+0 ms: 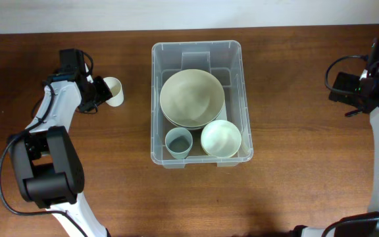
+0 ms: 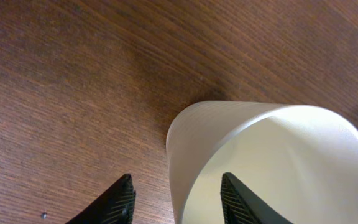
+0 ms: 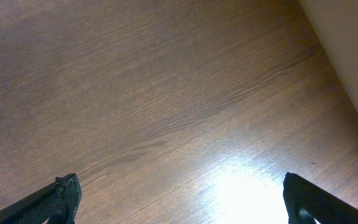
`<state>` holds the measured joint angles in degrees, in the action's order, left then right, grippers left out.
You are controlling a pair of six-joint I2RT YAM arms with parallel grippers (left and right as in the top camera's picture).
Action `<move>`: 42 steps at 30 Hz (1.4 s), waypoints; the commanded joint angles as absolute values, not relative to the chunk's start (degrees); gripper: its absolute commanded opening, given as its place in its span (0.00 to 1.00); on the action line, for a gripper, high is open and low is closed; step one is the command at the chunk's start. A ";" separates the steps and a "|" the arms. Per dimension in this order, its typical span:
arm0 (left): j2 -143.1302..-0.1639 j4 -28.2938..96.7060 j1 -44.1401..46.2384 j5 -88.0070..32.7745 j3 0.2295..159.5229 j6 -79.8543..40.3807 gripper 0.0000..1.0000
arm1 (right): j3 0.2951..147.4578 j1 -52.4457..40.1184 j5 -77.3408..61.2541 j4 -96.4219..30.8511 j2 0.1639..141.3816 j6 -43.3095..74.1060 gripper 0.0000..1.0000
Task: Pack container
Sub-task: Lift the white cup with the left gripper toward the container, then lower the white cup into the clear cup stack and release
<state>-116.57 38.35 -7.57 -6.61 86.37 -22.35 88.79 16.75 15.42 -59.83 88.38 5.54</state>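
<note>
The container (image 1: 155, 105) is placed at the middle of the table (image 1: 295, 197), nearer to the far edge than to the near edge, and its short sides are turned to these two edges. Inside it, a large pale green bowl (image 1: 191, 97) is seen in the far part. A small grey-blue cup (image 1: 178, 142) and a small pale green bowl (image 1: 220, 138) are set side by side at the near wall. A cream cup (image 1: 114, 91) (image 2: 272, 162) is found outside the container, toward the left edge of the table and well apart from the container's left wall. The wall of this cup is between the closing fingers of the left gripper (image 1: 104, 92) (image 2: 176, 202): one finger (image 2: 238, 202) is put inside the cup and the other is kept outside. The cup is still on the wood. The right gripper (image 3: 182, 205) is held over bare wood near the right edge, its jaws are spread wide and nothing is held between them.
</note>
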 commanded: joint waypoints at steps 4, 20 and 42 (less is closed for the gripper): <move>-116.79 38.20 -7.64 -6.15 87.24 -22.87 0.18 | 89.03 16.91 16.12 -59.79 88.55 5.63 0.99; -116.60 37.76 -7.68 -6.17 88.09 -22.87 0.01 | 89.03 16.91 16.12 -59.79 88.55 5.63 0.99; -94.35 74.28 14.94 -9.63 105.38 -13.17 0.00 | 89.03 16.91 16.12 -59.79 88.55 5.63 0.99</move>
